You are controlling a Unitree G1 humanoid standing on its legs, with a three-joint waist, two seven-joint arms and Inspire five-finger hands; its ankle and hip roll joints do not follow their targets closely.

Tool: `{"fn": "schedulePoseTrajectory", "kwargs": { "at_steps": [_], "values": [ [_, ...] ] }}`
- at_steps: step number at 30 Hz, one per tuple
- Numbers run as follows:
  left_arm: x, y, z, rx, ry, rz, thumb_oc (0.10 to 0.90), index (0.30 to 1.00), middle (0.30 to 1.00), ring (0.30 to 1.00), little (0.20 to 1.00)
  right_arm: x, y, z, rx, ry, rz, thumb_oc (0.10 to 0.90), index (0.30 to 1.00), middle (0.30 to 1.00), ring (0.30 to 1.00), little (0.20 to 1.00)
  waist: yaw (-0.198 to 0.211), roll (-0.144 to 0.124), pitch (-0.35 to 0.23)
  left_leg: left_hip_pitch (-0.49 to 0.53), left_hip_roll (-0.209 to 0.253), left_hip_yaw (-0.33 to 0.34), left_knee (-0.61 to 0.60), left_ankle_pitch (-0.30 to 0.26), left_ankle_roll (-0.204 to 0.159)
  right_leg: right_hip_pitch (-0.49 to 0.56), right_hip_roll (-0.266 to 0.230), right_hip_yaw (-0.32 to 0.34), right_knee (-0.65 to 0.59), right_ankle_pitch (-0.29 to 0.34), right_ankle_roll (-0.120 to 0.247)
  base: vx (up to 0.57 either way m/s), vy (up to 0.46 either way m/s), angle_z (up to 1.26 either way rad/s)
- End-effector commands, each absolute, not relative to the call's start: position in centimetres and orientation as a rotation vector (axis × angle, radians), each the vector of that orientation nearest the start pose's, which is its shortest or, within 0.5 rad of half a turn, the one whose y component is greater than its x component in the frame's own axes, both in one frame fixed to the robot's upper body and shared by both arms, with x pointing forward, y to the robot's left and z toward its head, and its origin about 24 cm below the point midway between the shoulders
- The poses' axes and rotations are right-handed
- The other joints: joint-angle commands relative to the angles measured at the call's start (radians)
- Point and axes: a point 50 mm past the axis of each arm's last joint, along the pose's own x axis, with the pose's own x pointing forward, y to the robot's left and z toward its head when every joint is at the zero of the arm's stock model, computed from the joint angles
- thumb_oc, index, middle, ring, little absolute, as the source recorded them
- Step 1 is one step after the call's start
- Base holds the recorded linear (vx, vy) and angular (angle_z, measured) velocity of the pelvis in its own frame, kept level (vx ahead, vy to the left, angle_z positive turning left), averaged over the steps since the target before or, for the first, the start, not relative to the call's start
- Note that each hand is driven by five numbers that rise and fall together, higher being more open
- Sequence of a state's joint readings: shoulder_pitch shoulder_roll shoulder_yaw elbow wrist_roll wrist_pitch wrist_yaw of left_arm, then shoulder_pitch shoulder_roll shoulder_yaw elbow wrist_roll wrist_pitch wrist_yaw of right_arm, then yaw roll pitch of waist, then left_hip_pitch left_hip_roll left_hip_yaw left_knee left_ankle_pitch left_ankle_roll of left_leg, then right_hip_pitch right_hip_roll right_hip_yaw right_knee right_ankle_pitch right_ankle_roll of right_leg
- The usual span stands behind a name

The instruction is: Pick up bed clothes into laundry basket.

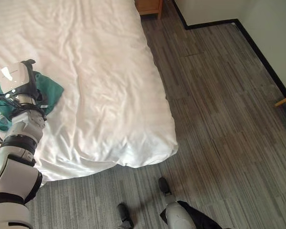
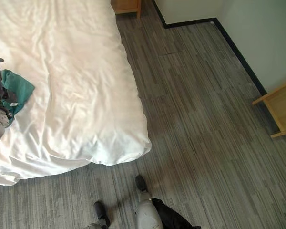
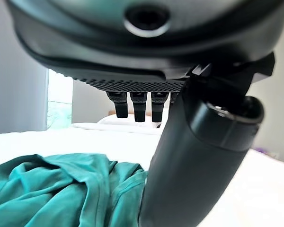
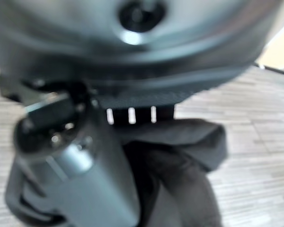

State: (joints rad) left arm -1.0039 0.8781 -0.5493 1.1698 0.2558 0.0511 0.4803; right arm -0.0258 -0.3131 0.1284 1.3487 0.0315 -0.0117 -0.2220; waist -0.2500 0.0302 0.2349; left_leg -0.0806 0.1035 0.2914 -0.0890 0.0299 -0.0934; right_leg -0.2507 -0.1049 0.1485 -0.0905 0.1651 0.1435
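At nine o'clock on the white-sheeted bed (image 1: 100,86), the left hand (image 3: 199,156) hovers over the crumpled teal cotton garment (image 3: 61,189), fingers (image 3: 139,105) straight, holding nothing. A shallow grab might snag only one fold. I cannot tell the right hand's (image 4: 75,165) state.

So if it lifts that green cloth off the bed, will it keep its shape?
Probably not. The teal garment lies crumpled in soft folds, so it should droop and hang. It looks thin, likely light. It may drag on the white bedding beneath the left hand.
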Motion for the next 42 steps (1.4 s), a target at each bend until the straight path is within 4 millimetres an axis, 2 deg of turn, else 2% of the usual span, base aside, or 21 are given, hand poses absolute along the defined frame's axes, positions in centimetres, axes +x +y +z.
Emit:
{"fn": "schedulePoseTrajectory", "kwargs": {
  "at_steps": [1, 7, 9, 10, 11, 12, 13, 15, 16, 17, 21, 23, 25, 31, 34, 36, 37, 38, 40, 41, 42],
  "values": [
    [33.1, 40.2, 26.6, 1.437, 0.046, 0.951, 0.8, 0.9, 0.9, 0.9, 0.9, 3.4, -32.5, -13.8, -0.573, 1.402, -0.434, 0.4, 0.3, 0.3, 0.3, 0.3, 0.01, -0.013, -0.022, -0.096, 0.018, -0.03, 0.002, 0.035, -0.036, 0.042, -0.047, -0.021, 0.003, -0.097, 0.075, 0.0, 0.0, 0.0],
    [31.5, 42.1, 27.4, 1.485, 0.115, 0.994, 0.8, 0.9, 0.9, 0.9, 0.9, 3.8, -33.3, -13.4, -0.576, 1.393, -0.426, 0.4, 0.3, 0.3, 0.3, 0.3, 0.021, -0.021, 0.009, -0.139, 0.024, -0.035, 0.002, 0.046, -0.037, -0.004, -0.043, -0.034, 0.003, -0.085, 0.075, 0.0, 0.0, 0.01],
    [31.2, 42.5, 27.0, 1.497, 0.153, 0.981, 0.8, 0.9, 0.9, 0.9, 0.9, 4.3, -33.3, -13.4, -0.577, 1.383, -0.421, 0.4, 0.3, 0.3, 0.3, 0.3, 0.026, -0.02, 0.017, -0.15, 0.024, -0.041, 0.002, 0.05, -0.038, -0.014, -0.044, -0.038, 0.003, -0.081, 0.073, -0.02, 0.002, 0.03],
    [31.1, 42.8, 26.1, 1.502, 0.208, 0.951, 0.8, 0.9, 0.9, 0.9, 0.9, 5.0, -33.5, -13.2, -0.586, 1.368, -0.424, 0.4, 0.3, 0.3, 0.3, 0.3, 0.029, -0.019, 0.022, -0.156, 0.023, -0.043, 0.002, 0.052, -0.039, -0.022, -0.044, -0.04, 0.003, -0.079, 0.072, -0.03, 0.004, 0.03],
    [31.0, 43.1, 25.3, 1.503, 0.253, 0.922, 0.627, 0.641, 0.641, 0.641, 0.641, 5.7, -33.9, -12.9, -0.595, 1.353, -0.427, 0.4, 0.3, 0.3, 0.3, 0.3, 0.03, -0.018, 0.024, -0.162, 0.023, -0.045, 0.002, 0.054, -0.039, -0.028, -0.044, -0.041, 0.003, -0.078, 0.071, -0.03, 0.01, 0.03],
    [30.7, 43.4, 23.9, 1.494, 0.32, 0.893, 0.499, 0.448, 0.448, 0.448, 0.448, 6.6, -34.5, -12.4, -0.607, 1.334, -0.438, 0.4, 0.3, 0.3, 0.3, 0.3, 0.031, -0.021, 0.026, -0.17, 0.023, -0.047, 0.002, 0.057, -0.04, -0.035, -0.044, -0.042, 0.003, -0.075, 0.071, -0.03, 0.014, 0.04],
    [30.7, 43.5, 22.4, 1.482, 0.375, 0.856, 0.4, 0.3, 0.3, 0.3, 0.3, 7.5, -34.9, -12.1, -0.622, 1.317, -0.437, 0.4, 0.3, 0.3, 0.3, 0.3, 0.032, -0.022, 0.027, -0.179, 0.024, -0.047, 0.002, 0.058, -0.041, -0.044, -0.044, -0.044, 0.003, -0.073, 0.071, 0.0, 0.0, 0.0],
    [31.0, 43.0, 20.5, 1.43, 0.402, 0.813, 0.4, 0.3, 0.3, 0.3, 0.3, 8.6, -35.0, -11.8, -0.639, 1.293, -0.431, 0.4, 0.3, 0.3, 0.3, 0.3, 0.035, -0.021, 0.025, -0.192, 0.023, -0.052, 0.002, 0.059, -0.04, -0.056, -0.044, -0.047, 0.003, -0.068, 0.071, 0.0, 0.0, 0.0],
    [31.0, 43.0, 20.5, 1.43, 0.402, 0.813, 0.4, 0.3, 0.3, 0.3, 0.3, 8.6, -35.0, -11.8, -0.64, 1.293, -0.431, 0.4, 0.3, 0.3, 0.3, 0.3, 0.035, -0.021, 0.024, -0.192, 0.023, -0.052, 0.002, 0.059, -0.04, -0.057, -0.044, -0.047, 0.003, -0.068, 0.071, 0.0, 0.0, 0.0],
    [31.5, 42.4, 19.9, 1.414, 0.396, 0.793, 0.4, 0.3, 0.3, 0.3, 0.3, 9.5, -35.3, -11.4, -0.651, 1.268, -0.438, 0.4, 0.3, 0.3, 0.3, 0.3, 0.041, -0.021, 0.022, -0.192, 0.021, -0.057, 0.002, 0.057, -0.038, -0.055, -0.042, -0.048, 0.003, -0.07, 0.07, 0.0, 0.0, 0.0],
    [32.9, 41.0, 20.9, 1.401, 0.317, 0.794, 0.4, 0.3, 0.3, 0.3, 0.3, 11.1, -36.0, -10.4, -0.66, 1.216, -0.468, 0.4, 0.3, 0.3, 0.3, 0.3, 0.05, -0.024, 0.02, -0.175, 0.017, -0.061, 0.002, 0.05, -0.036, -0.036, -0.045, -0.052, 0.003, -0.077, 0.074, 0.01, 0.037, 0.02],
    [33.8, 39.9, 21.9, 1.418, 0.247, 0.794, 0.4, 0.3, 0.3, 0.3, 0.3, 11.7, -36.3, -10.1, -0.665, 1.19, -0.48, 0.4, 0.3, 0.3, 0.3, 0.3, 0.054, -0.029, 0.012, -0.148, 0.012, -0.061, 0.002, 0.039, -0.033, -0.007, -0.053, -0.055, 0.003, -0.084, 0.077, 0.06, 0.049, 0.04],
    [35.4, 37.6, 24.4, 1.421, 0.076, 0.805, 0.4, 0.3, 0.3, 0.3, 0.3, 12.1, -36.1, -10.1, -0.666, 1.176, -0.479, 0.4, 0.3, 0.3, 0.3, 0.3, 0.054, -0.037, -0.005, -0.099, 0.001, -0.062, 0.002, 0.02, -0.027, 0.042, -0.066, -0.066, 0.003, -0.095, 0.083, 0.11, 0.062, 0.12],
    [36.9, 32.8, 28.8, 1.389, -0.288, 0.818, 0.4, 0.3, 0.3, 0.3, 0.3, 11.0, -33.7, -11.8, -0.632, 1.195, -0.425, 0.4, 0.3, 0.3, 0.3, 0.3, 0.049, -0.056, -0.052, -0.041, -0.023, -0.06, 0.002, -0.006, -0.013, 0.103, -0.087, -0.077, 0.003, -0.095, 0.096, 0.05, 0.055, 0.12],
    [36.9, 32.1, 29.4, 1.37, -0.352, 0.816, 0.4, 0.3, 0.3, 0.3, 0.3, 10.8, -33.3, -12.1, -0.617, 1.199, -0.423, 0.4, 0.3, 0.3, 0.3, 0.3, 0.05, -0.06, -0.056, -0.032, -0.027, -0.06, 0.002, -0.011, -0.01, 0.112, -0.092, -0.077, 0.003, -0.095, 0.098, 0.01, 0.026, 0.17],
    [36.3, 30.1, 31.5, 1.292, -0.541, 0.83, 0.4, 0.3, 0.3, 0.3, 0.3, 10.3, -32.6, -12.5, -0.587, 1.207, -0.429, 0.4, 0.3, 0.3, 0.3, 0.3, 0.051, -0.07, -0.067, -0.018, -0.03, -0.059, 0.002, -0.02, -0.008, 0.123, -0.097, -0.08, 0.003, -0.094, 0.104, 0.02, 0.04, 0.09],
    [35.2, 27.9, 32.8, 1.16, -0.743, 0.835, 0.4, 0.3, 0.3, 0.3, 0.3, 10.1, -31.8, -13.0, -0.553, 1.212, -0.441, 0.4, 0.3, 0.3, 0.3, 0.3, 0.055, -0.084, -0.073, -0.004, -0.032, -0.052, 0.002, -0.035, -0.005, 0.13, -0.099, -0.077, 0.003, -0.096, 0.108, 0.0, 0.0, 0.0],
    [34.6, 27.2, 32.8, 1.094, -0.812, 0.837, 0.4, 0.3, 0.3, 0.3, 0.3, 10.1, -31.7, -13.0, -0.539, 1.212, -0.462, 0.4, 0.3, 0.3, 0.3, 0.3, 0.051, -0.092, -0.077, -0.007, -0.033, -0.044, 0.002, -0.029, -0.008, 0.121, -0.099, -0.069, 0.003, -0.069, 0.113, -0.02, 0.011, -0.04],
    [33.0, 24.8, 32.6, 0.955, -0.978, 0.799, 0.4, 0.3, 0.3, 0.3, 0.3, 9.9, -31.7, -13.0, -0.507, 1.19, -0.525, 0.4, 0.3, 0.3, 0.3, 0.3, 0.046, -0.106, -0.077, -0.004, -0.024, -0.024, 0.002, -0.028, -0.007, 0.114, -0.089, -0.062, 0.003, -0.063, 0.116, -0.06, -0.003, -0.08],
    [32.8, 24.9, 32.4, 0.954, -0.973, 0.8, 0.4, 0.3, 0.3, 0.3, 0.3, 9.8, -31.8, -13.0, -0.513, 1.191, -0.528, 0.4, 0.3, 0.3, 0.3, 0.3, 0.047, -0.102, -0.079, -0.001, -0.023, -0.022, 0.002, -0.03, -0.007, 0.115, -0.088, -0.059, 0.004, -0.063, 0.116, -0.09, -0.029, -0.24],
    [31.6, 22.9, 31.4, 0.856, -1.064, 0.724, 0.4, 0.3, 0.3, 0.3, 0.3, 11.6, -32.6, -12.0, -0.526, 1.111, -0.583, 0.4, 0.3, 0.3, 0.3, 0.3, 0.05, -0.112, -0.081, 0.006, -0.008, 0.0, 0.002, -0.029, -0.007, 0.118, -0.079, -0.082, 0.012, -0.069, 0.112, -0.07, -0.054, -0.32]
  ]
}}
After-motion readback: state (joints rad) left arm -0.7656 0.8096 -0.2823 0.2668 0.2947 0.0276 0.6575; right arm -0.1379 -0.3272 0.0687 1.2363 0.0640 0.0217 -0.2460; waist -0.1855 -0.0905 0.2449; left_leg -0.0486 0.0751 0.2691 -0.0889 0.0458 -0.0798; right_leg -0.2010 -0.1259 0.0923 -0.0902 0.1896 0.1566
